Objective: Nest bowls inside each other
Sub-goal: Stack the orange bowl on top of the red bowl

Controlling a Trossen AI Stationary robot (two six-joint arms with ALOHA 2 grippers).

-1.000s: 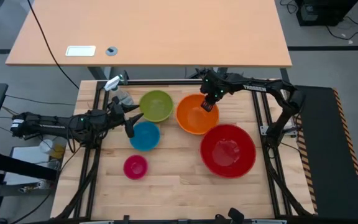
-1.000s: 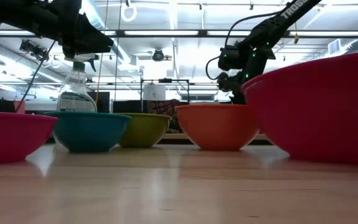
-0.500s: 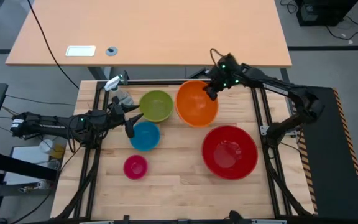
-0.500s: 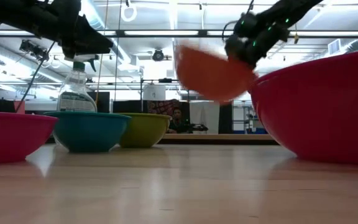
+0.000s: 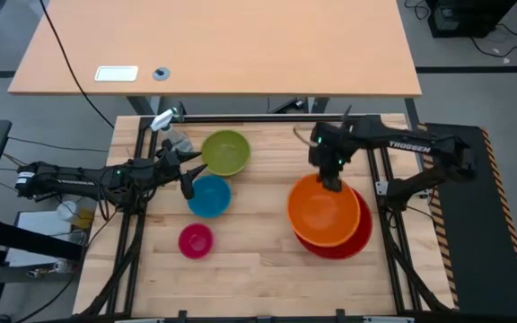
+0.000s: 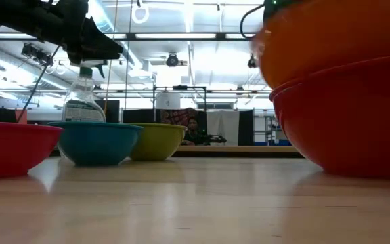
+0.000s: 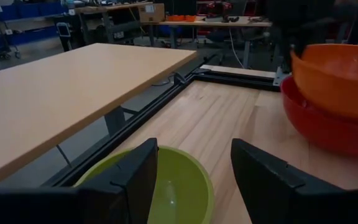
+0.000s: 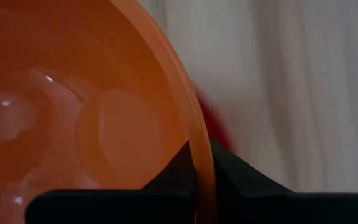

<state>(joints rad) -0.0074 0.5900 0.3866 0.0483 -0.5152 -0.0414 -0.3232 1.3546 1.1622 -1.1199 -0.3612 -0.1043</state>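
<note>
The orange bowl [image 5: 324, 208] sits with its lower part inside the red bowl [image 5: 359, 240] at the table's right, and my right gripper [image 5: 330, 178] is shut on its far rim. The low view shows orange [image 6: 337, 41] above red [image 6: 351, 115]. The green bowl [image 5: 225, 152], blue bowl [image 5: 209, 196] and pink bowl [image 5: 195, 240] stand on their bases at the left. My left gripper [image 5: 187, 175] hangs open and holds nothing, just left of the blue bowl and above the green bowl [image 7: 166, 193]. My right gripper pinches the orange bowl's rim [image 8: 199, 149] on its far side, one finger inside the bowl and one outside. The fingers come from above, slanting down. The bowl's lower part is inside the red bowl [image 8: 215, 127]; whether it rests there, I cannot tell.
A clear spray bottle [image 6: 83, 95] stands at the far left corner left of the green bowl. A dark frame rail [image 5: 240, 117] runs along the table's far edge. Bare wood lies along the near edge and between the two groups of bowls.
My right gripper has lifted the orange bowl off the table at the far middle, tipping it on the way. It then carried the bowl toward the table's near right and lowered it into the red bowl. The other bowls have stayed put.
</note>
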